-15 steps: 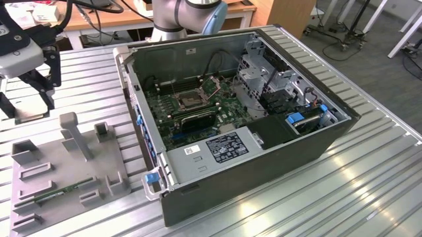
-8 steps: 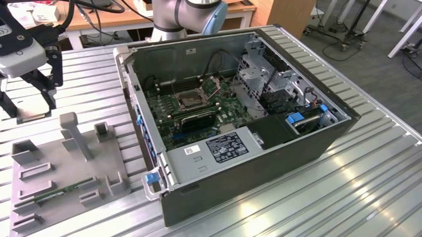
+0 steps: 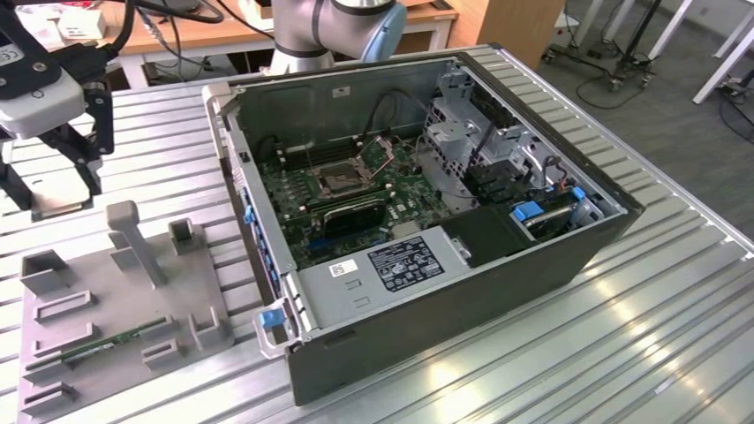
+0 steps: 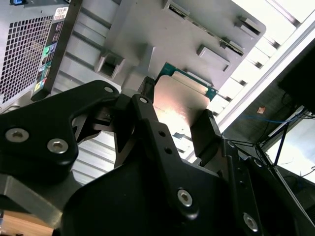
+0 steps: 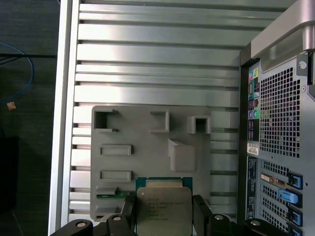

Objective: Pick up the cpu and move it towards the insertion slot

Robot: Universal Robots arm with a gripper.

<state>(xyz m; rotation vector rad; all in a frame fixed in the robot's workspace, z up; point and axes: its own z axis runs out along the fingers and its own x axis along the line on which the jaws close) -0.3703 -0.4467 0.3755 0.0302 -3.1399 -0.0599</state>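
Note:
The cpu (image 5: 163,209) is a flat square chip with a silver top and green rim, clamped between my gripper's (image 5: 165,215) two black fingers (image 5: 201,212). From below, in the second wrist view, the cpu (image 4: 178,104) shows its pale underside between the gripper's (image 4: 174,122) fingers. In the exterior view the gripper (image 3: 53,187) hangs at the far left with the cpu (image 3: 56,208) held above the slatted table, left of the computer case. The insertion slot (image 3: 342,178), a silver frame around a dark centre, sits on the green motherboard inside the open case, well to the gripper's right.
A grey fixture plate (image 3: 118,300) with raised blocks lies on the table, a thin green memory stick (image 3: 101,346) resting on it. The open computer case (image 3: 471,291) has tall walls, a power supply and drive bays. The slatted table (image 3: 659,336) stretches to the exterior view's right.

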